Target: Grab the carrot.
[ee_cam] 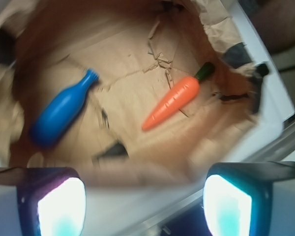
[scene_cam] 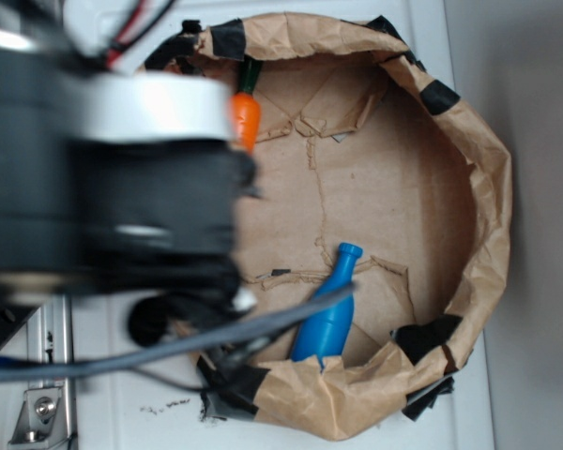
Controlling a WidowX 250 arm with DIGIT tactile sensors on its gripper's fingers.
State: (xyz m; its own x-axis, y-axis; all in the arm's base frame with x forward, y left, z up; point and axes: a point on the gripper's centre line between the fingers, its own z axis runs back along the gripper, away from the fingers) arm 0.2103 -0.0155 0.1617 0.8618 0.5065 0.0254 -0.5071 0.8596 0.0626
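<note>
The orange carrot (ee_cam: 171,102) with its dark green stem lies flat on the brown paper floor of the bin, tip pointing toward the lower left in the wrist view. From the exterior camera only its stem end (scene_cam: 247,111) shows, beside the arm. My gripper (ee_cam: 144,206) is open, its two glowing pads (ee_cam: 62,206) wide apart at the bottom of the wrist view. It hovers above the bin's near rim, apart from the carrot, with nothing between the fingers.
A blue toy bottle (ee_cam: 63,114) lies left of the carrot, also seen in the exterior view (scene_cam: 329,309). Crumpled brown paper walls (scene_cam: 483,187) with black tape patches ring the bin. The arm's blurred body (scene_cam: 103,178) and a grey cable (scene_cam: 169,349) cover the left side.
</note>
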